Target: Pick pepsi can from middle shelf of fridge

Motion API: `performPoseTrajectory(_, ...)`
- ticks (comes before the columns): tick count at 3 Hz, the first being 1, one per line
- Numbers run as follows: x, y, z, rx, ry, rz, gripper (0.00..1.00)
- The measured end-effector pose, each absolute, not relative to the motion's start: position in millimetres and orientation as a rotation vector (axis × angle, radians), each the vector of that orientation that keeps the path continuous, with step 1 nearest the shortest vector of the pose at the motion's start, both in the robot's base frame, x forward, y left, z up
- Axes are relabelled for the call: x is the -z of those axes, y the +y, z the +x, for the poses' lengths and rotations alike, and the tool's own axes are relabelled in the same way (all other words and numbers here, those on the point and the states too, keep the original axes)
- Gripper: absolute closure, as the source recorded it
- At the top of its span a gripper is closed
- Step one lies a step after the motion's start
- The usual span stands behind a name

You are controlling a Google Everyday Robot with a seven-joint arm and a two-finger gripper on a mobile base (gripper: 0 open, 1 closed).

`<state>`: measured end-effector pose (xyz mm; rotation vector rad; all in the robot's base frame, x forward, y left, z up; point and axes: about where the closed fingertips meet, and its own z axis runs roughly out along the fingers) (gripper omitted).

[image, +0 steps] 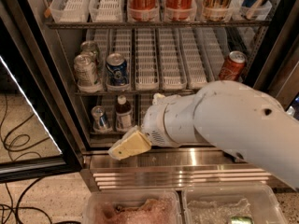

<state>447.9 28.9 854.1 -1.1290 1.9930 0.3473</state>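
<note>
Low before the fridge (42, 83), the gripper (130, 145) hangs below the pepsi can (117, 70), untouched on the middle shelf (163, 85); how open the gripper is, I cannot tell.

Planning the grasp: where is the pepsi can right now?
The pepsi can stands on the middle shelf, left side, just right of the silver cans; the gripper hangs lower, before the steel base.

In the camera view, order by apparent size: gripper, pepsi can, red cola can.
1. gripper, low before the fridge base, nearest the camera, so unsure.
2. pepsi can and red cola can look alike.
</note>
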Motion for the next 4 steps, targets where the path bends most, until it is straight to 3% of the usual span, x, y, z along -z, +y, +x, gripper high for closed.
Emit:
performPoseTrajectory(2,-836,34,452,-0.347,1.973,-0.826,0.00)
performPoseTrajectory(4,-876,-2,495,-0.144,1.789,-0.657,0.00)
